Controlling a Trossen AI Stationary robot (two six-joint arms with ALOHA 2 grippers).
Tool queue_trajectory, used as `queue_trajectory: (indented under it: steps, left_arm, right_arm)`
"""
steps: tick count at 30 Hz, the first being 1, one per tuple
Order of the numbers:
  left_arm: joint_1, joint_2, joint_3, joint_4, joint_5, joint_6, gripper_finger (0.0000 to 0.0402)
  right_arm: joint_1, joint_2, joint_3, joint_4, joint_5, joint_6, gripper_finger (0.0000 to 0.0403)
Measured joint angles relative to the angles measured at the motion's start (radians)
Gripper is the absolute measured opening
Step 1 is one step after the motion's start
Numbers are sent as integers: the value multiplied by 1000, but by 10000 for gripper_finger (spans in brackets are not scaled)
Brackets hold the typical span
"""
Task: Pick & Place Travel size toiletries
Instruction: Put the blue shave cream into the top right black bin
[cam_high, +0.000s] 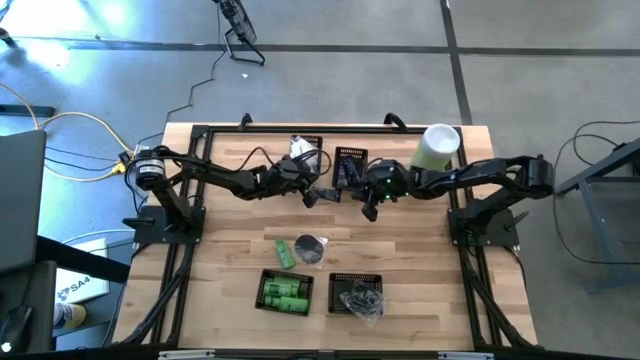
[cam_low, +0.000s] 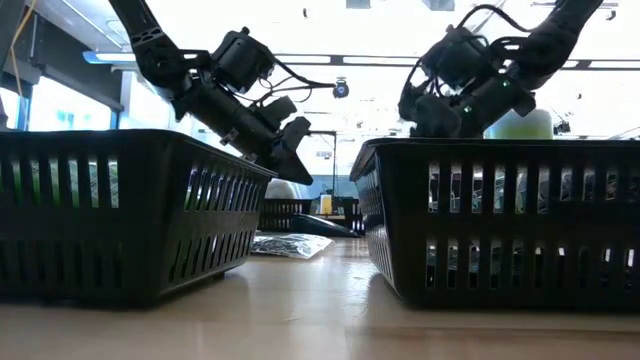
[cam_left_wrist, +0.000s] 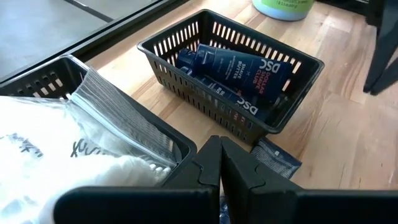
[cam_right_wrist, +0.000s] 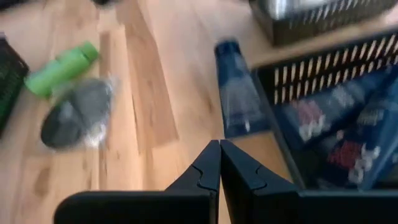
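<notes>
Lying flat: dark blue tube (cam_right_wrist: 237, 93), white lettering.

Blue tube (cam_right_wrist: 239, 90) motion-blurred, white packets (cam_left_wrist: 68, 152) cut off by frame edge

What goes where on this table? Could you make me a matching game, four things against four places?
Things:
1. grey disc
2. blue tubes marked DSC
3. tall pale-green cylinder
4. cluster of green bottles

Places:
A. standing at a table corner
B. lying on bare wood beside a loose green bottle
C. in the front basket, next to the dark wrapped pieces
D. in the back basket, next to the white packets

Pairs: 1-B, 2-D, 3-A, 4-C.
</notes>
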Motion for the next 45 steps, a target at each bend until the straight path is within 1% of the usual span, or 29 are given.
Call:
queue_trajectory:
  steps: [7, 13, 18, 27, 37, 40, 45]
  left_arm:
    - [0, 0, 0, 0, 6, 0, 0]
    - [0, 0, 0, -5, 9, 0, 0]
    - [0, 0, 0, -1, 9, 0, 0]
    - [0, 0, 0, -2, 10, 0, 0]
    - [0, 0, 0, -3, 10, 0, 0]
    - [0, 0, 0, -6, 10, 0, 0]
    - [0, 1, 0, -6, 10, 0, 0]
  right_arm:
    - [-8, 63, 3, 23, 21, 23, 3]
    - [-9, 83, 1, 18, 23, 25, 3]
    - [-11, 82, 1, 19, 102, 25, 3]
    - [-12, 82, 1, 19, 186, 25, 3]
    - [-65, 82, 1, 50, 166, 23, 3]
    - [-79, 85, 1, 57, 131, 19, 3]
    - [-93, 135, 1, 120, 86, 15, 3]
